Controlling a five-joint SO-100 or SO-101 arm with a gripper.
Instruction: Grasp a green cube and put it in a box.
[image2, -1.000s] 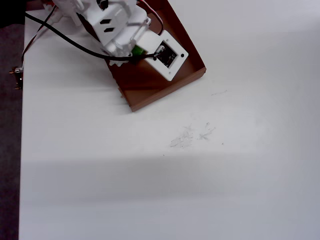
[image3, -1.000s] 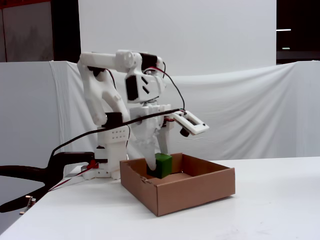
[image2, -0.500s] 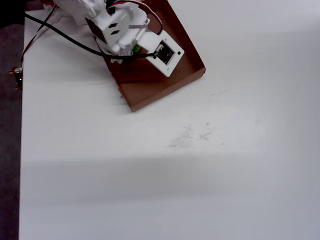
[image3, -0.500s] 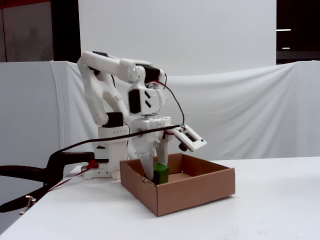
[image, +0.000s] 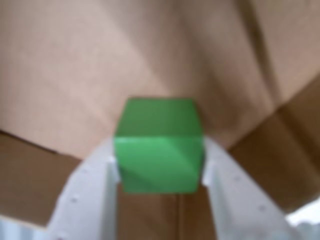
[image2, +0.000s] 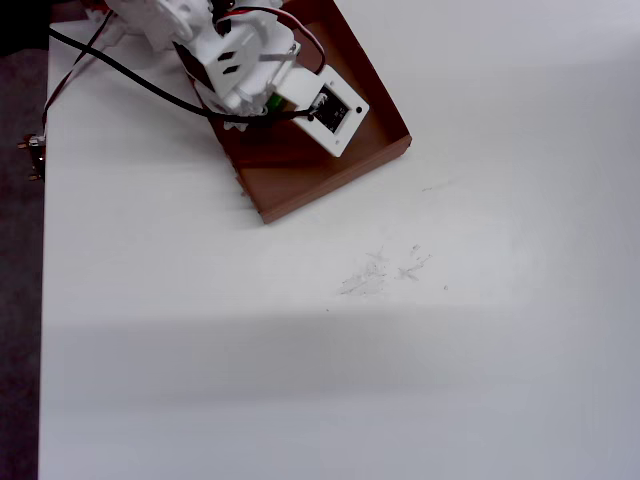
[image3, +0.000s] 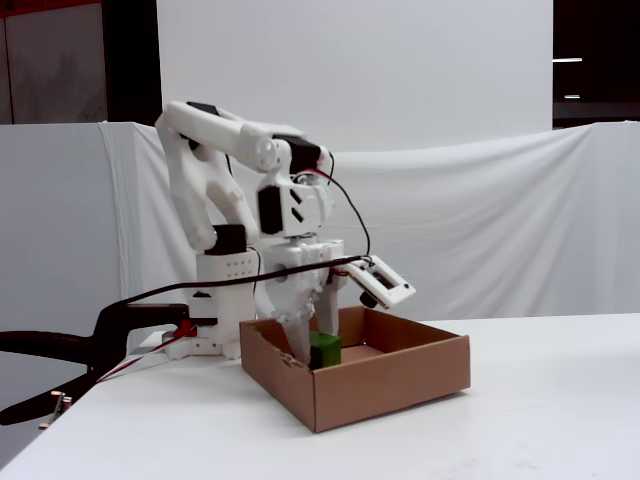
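Observation:
The green cube (image: 159, 150) fills the middle of the wrist view, pinched between the two white fingers of my gripper (image: 160, 150), which is shut on it. Behind the cube lies the brown cardboard floor of the box (image: 75, 75). In the fixed view the gripper (image3: 318, 345) reaches down inside the box (image3: 390, 385), and the cube (image3: 325, 352) sits low behind the front wall. From overhead only a green sliver of the cube (image2: 271, 101) shows under the arm, over the box (image2: 335, 180) at the top left.
A white camera housing (image2: 335, 112) juts from the wrist over the box. A black cable (image2: 130, 80) trails left to the table's left edge (image2: 42, 300). A black clamp (image3: 60, 345) holds the arm base. Faint scuff marks (image2: 385, 270) lie mid-table.
The arm has lowered the held cube a little further down inside the box. The wrist has come down with it.

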